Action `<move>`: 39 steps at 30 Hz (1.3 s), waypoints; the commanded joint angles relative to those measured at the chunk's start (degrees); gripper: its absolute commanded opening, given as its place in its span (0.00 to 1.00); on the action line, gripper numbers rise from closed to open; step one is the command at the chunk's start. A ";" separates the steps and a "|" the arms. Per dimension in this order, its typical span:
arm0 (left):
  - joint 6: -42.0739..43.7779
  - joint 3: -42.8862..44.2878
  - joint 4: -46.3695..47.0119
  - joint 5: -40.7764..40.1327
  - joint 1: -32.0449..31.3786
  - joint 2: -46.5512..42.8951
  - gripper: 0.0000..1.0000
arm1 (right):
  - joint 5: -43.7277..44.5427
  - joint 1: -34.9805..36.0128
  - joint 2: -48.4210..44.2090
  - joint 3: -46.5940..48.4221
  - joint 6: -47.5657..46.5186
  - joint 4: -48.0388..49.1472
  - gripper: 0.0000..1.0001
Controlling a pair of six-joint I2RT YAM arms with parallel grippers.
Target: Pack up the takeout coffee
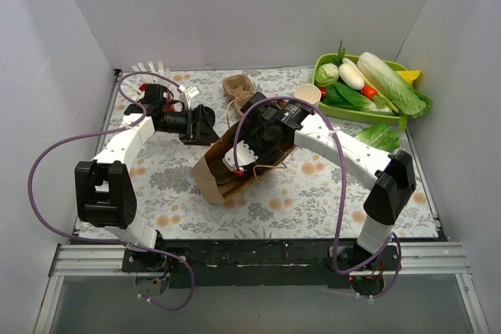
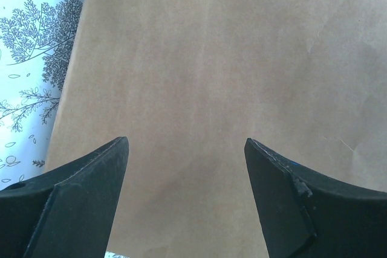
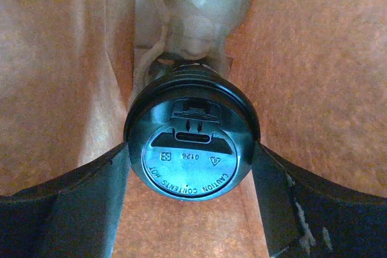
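Inside bag, cup pinched at lid by right pincer; cup's body hidden behind it. Left pincer spread over bag's outside; contact unclear. From above, cup unseen, right pincer's tips buried in bag.

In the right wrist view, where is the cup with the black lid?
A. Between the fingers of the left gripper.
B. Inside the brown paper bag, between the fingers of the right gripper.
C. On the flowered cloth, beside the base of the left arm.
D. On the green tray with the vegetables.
B: the lidded cup lies between the fingers of the right gripper, and the walls of the brown paper bag rise on both sides of it.
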 commanded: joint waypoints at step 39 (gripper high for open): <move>-5.16 5.27 -0.93 1.59 1.50 0.80 0.77 | -13.14 -6.20 3.83 -4.96 4.92 -16.86 0.01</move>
